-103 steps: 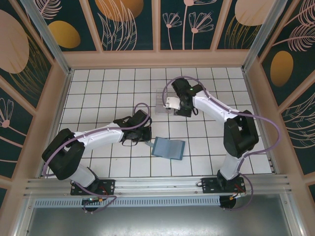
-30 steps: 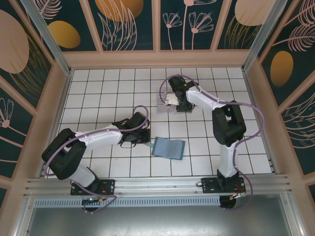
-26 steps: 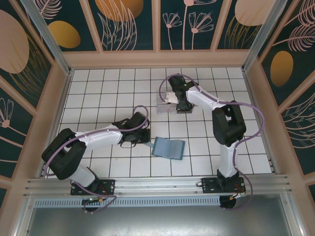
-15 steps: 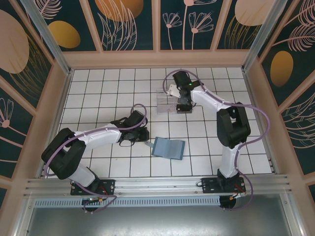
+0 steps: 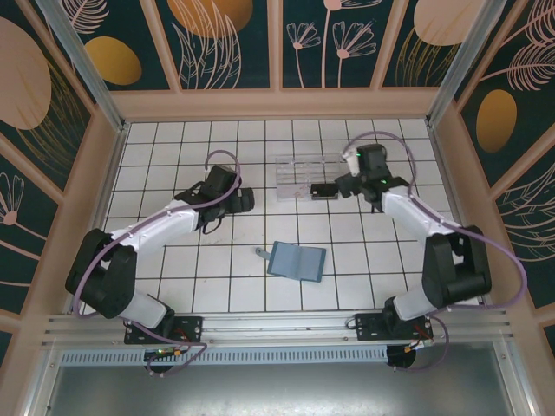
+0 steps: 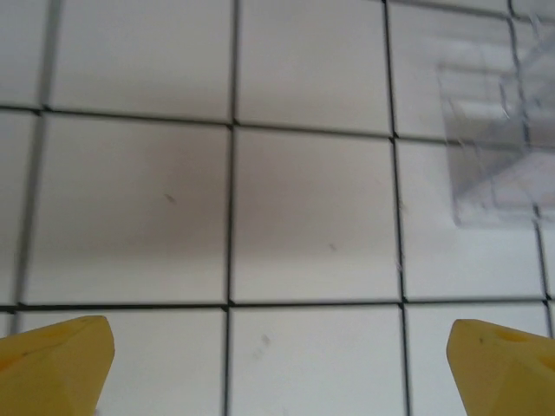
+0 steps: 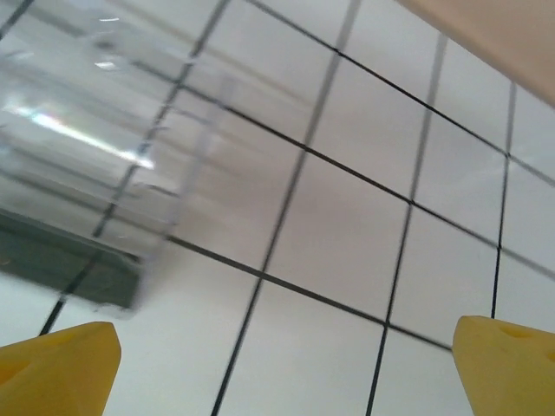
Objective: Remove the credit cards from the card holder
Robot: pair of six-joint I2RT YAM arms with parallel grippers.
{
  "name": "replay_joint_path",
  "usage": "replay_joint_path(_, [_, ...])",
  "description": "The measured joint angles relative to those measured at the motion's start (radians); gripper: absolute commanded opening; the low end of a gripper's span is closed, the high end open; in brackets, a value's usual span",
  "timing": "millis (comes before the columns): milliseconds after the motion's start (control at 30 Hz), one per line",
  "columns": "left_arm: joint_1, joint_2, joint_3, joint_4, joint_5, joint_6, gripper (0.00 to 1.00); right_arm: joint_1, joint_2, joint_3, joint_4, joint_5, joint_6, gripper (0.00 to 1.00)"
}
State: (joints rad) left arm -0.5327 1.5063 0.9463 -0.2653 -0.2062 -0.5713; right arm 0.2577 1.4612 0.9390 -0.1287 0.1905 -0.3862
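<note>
The left hand and right hand have withdrawn, wide open and empty, leaving the pale card in the clear tray and the black card by the tray, so the task seems done.

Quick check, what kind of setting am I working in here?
Probably a boxed-in robot test cell rather than a real room: white tiled tabletop, floral printed wall panels, aluminium mounting rail along the near edge.

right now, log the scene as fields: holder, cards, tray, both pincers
card holder: open, flat on the tiles, front centre
clear tray: behind the card holder
pale card: in the clear tray's near left part
black card: at the clear tray's near right corner
left pincer: open, empty
right pincer: open, empty, beside the clear tray
</note>
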Motion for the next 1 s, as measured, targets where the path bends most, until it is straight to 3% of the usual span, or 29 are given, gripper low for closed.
replay_joint_path(267, [0.086,-0.004,-0.09,0.154,-0.296,0.123,0.98,-0.218,-0.158,-0.394,0.423,-0.099,0.283,0.99])
replay_joint_path(567, [0.242,-0.079,-0.302,0.405,-0.499,0.217,0.99,-0.278,-0.074,-0.623,0.916,-0.076,0.4,0.99])
replay_joint_path(800, [0.396,-0.183,-0.544,0.837,-0.454,0.315,0.98,-0.272,0.036,-0.663,1.154,-0.081,0.422,0.99])
replay_joint_path(1000, [0.432,-0.153,-0.687,1.115,-0.36,0.389,0.99,-0.271,0.068,-0.713,1.297,-0.084,0.422,0.99])
